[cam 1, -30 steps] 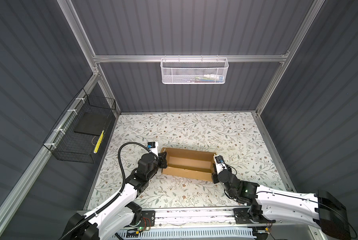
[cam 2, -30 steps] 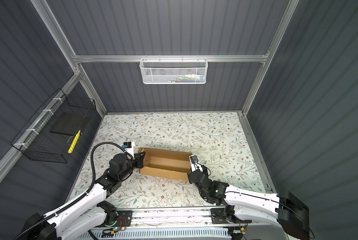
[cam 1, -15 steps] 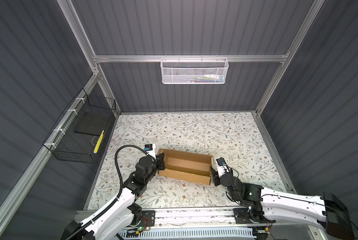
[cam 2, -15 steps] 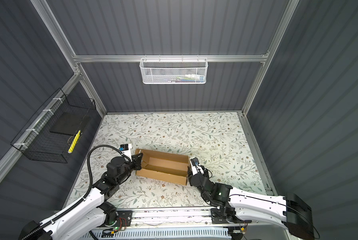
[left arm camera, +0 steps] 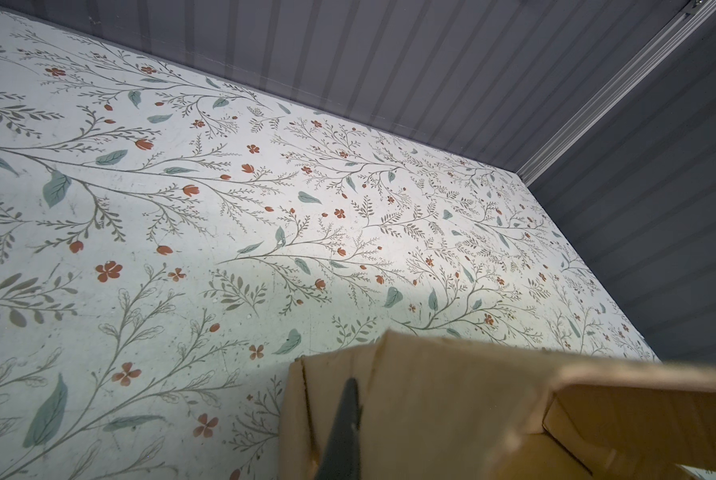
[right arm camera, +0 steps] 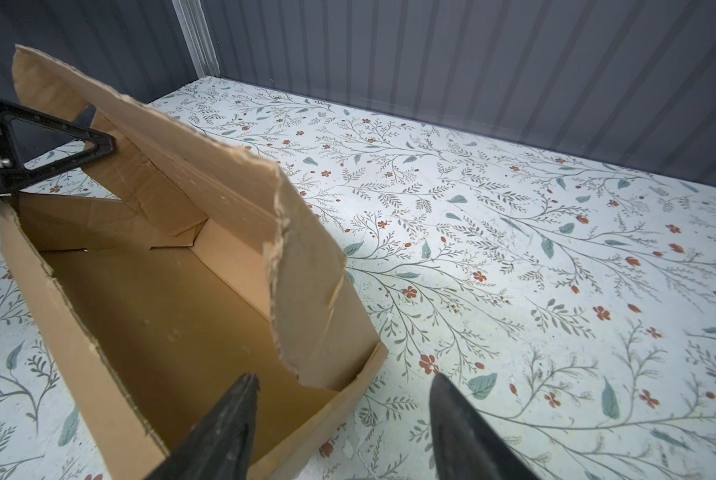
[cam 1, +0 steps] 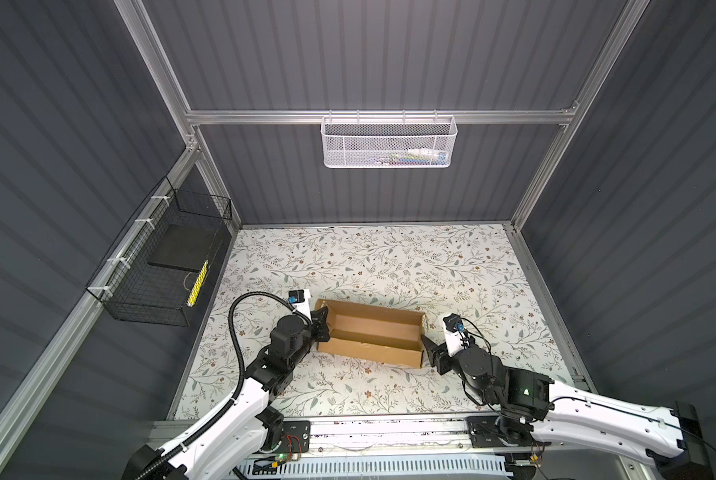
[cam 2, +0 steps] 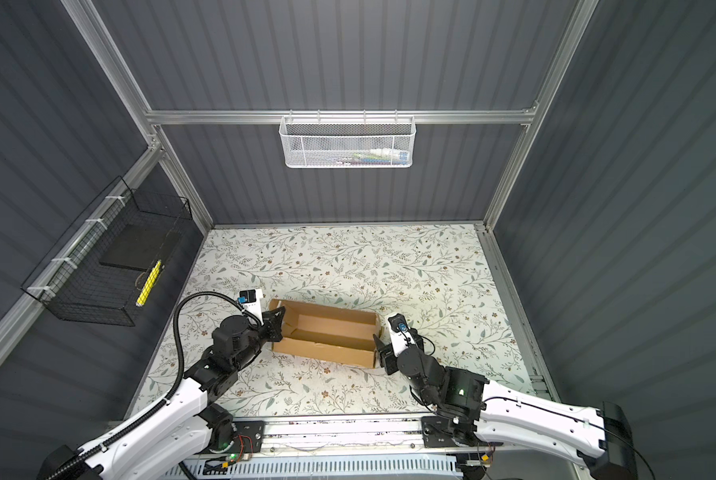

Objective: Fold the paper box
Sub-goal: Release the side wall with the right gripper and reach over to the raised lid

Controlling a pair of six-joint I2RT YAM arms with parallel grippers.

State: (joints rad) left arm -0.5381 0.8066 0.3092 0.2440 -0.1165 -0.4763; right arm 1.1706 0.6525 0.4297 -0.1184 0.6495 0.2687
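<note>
The paper box [cam 1: 370, 334] lies near the front middle of the floral worktop [cam 1: 389, 257], its long axis running left to right. The left tool [cam 1: 322, 323] is pinched on its left end flap. The right tool [cam 1: 427, 351], jaws apart and empty, sits just off the right end.

paper box [cam 1: 370, 338] 1 | grippers [cam 1: 324, 324] [cam 1: 431, 351] 2 | wire basket [cam 1: 148, 307] 1 | mesh basket [cam 1: 364, 143] 1
</note>
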